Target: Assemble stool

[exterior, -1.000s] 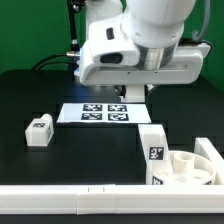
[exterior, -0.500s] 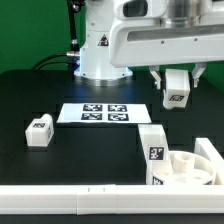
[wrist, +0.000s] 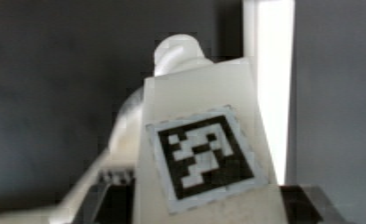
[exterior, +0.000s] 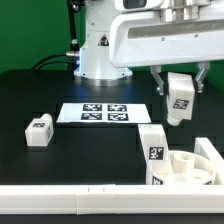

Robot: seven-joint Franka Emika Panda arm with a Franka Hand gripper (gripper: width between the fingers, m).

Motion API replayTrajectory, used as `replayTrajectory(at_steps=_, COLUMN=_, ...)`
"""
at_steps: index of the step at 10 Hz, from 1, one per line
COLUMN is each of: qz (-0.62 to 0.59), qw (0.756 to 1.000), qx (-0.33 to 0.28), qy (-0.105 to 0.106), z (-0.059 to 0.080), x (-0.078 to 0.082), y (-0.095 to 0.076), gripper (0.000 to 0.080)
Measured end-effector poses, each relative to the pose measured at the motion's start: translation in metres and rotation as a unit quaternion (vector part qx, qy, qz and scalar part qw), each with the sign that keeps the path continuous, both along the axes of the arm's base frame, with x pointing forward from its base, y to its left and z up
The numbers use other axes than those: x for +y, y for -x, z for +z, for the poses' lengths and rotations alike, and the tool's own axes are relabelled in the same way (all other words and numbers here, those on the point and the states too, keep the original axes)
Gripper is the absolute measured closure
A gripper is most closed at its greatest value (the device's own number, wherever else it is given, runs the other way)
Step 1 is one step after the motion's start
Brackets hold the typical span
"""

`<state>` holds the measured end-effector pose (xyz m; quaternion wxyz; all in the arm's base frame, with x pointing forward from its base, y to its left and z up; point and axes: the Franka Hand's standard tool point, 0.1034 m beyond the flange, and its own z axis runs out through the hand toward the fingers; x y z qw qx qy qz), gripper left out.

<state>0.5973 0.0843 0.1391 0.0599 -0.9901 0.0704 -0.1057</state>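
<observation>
The stool's short, blocky white plastic leg, marked with a black-and-white square tag, hangs in the two-finger claw. The jaws are clamped on its upper part, with a dark finger on either side. This held leg is slightly tilted. Its tagged face is turned toward the exterior camera and its lower end is free in the air, clear of the black table.

In the wrist view the same leg fills the middle of the frame, tag toward the camera, with the dark fingertips at its flanks. A bright white strip beside it is too blurred to identify.

Toward the exterior view's left of the held leg, the thin flat marker board lies on the table. The arm's white base rises behind it.

Lower in the exterior view, in the right-hand corner, sits the round, thick white plastic seat, its recessed sockets facing up and its near side hidden by the white border rail. A second tagged leg stands upright at the seat's left edge and another white block stands at its right. Whether either is seated in a socket cannot be told.

Well apart, at the exterior view's left, a loose tagged leg lies on the table. A long white border rail runs along the near edge.
</observation>
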Motion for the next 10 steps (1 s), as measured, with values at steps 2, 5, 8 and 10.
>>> replayTrajectory(at_steps=2, qz=-0.010, qw=0.998, qx=-0.057, qy=0.013, z=0.010, x=-0.013, y=-0.018, gripper=0.0476)
replayTrajectory(at_steps=5, qz=-0.014, qw=0.987, qx=-0.155, qy=0.044, z=0.007, x=-0.014, y=-0.019, gripper=0.0476)
replayTrajectory(at_steps=8, qz=-0.030, qw=0.969, qx=-0.241, qy=0.049, z=0.001, x=-0.003, y=-0.041, gripper=0.0476)
replayTrajectory(at_steps=10, qz=-0.028, qw=0.972, qx=-0.230, qy=0.046, z=-0.002, x=0.004, y=-0.041, gripper=0.0476)
